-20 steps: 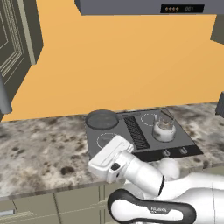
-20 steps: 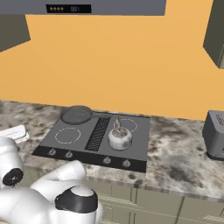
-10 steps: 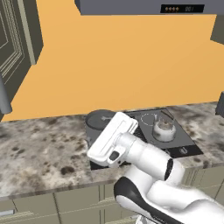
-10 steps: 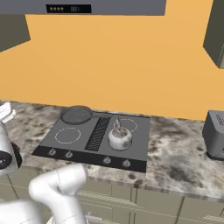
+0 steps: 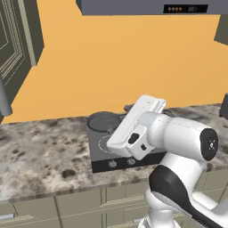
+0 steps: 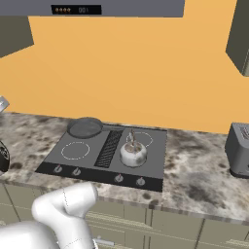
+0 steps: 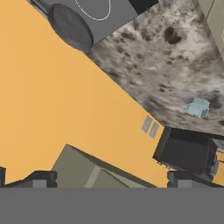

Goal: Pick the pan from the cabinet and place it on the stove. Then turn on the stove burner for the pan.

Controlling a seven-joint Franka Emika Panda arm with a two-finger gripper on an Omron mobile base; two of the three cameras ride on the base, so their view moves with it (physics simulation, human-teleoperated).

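Note:
The dark grey pan (image 6: pixel 85 127) rests on the back left corner of the black stove (image 6: pixel 151 165), behind a thin white burner ring (image 6: pixel 75 151). It also shows in the left base view as the pan (image 5: pixel 103 121), just left of my raised white arm (image 5: pixel 178 142). The hand view is rolled and looks at the orange wall, with the pan (image 7: pixel 70 27) far off at its top. My gripper (image 7: pixel 111 180) is open, its fingertips (image 7: pixel 39 179) wide apart with nothing between them, well away from the pan. The cabinet (image 5: pixel 18 53) hangs at the upper left.
A metal kettle (image 6: pixel 133 153) stands on the stove's right side. Small knobs (image 6: pixel 119 179) line the stove's front edge. A toaster (image 6: pixel 238 151) sits on the counter at far right. A small light blue thing (image 7: pixel 197 106) and a dark box (image 7: pixel 186 155) are on the speckled counter.
My arm has risen from low over the counter's front edge and swung up in front of the stove. The pan and the kettle have not moved.

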